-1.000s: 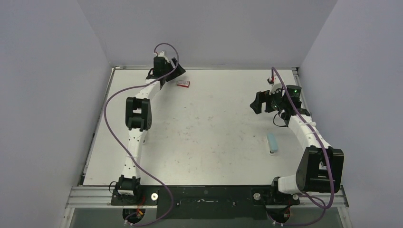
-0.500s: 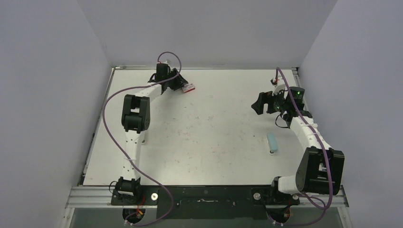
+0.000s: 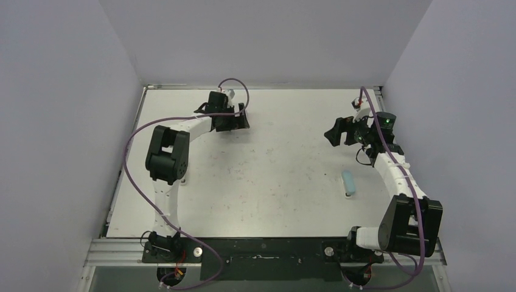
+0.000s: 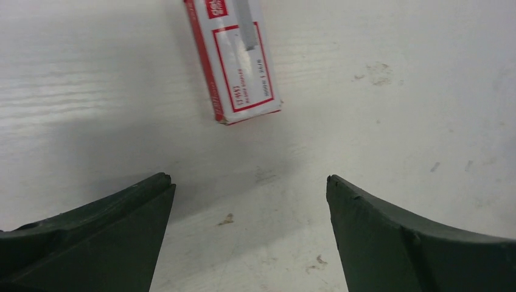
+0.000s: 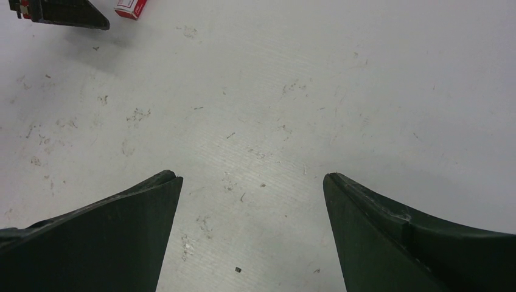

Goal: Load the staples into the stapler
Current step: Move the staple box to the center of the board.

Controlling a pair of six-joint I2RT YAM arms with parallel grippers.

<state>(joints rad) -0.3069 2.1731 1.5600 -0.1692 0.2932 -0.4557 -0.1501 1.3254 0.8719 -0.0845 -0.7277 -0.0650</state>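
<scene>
The red-and-white staple box (image 4: 234, 61) lies flat on the white surface (image 4: 395, 91), just ahead of the left claw (image 4: 248, 179), which is spread wide and grips nothing. The right claw (image 5: 251, 176) is released too. A pale blue object (image 3: 348, 182), possibly the stapler, lies well apart from the box, near the right arm.

Soft, even light from overhead makes the scuffed white tabletop (image 3: 274, 176) bright, with no glare. In the left wrist view a broad, faint grey shadow lies just below the small flat red-and-white cardboard box (image 4: 234, 61), whose print is slightly blurred. The top view is fairly sharp.
</scene>
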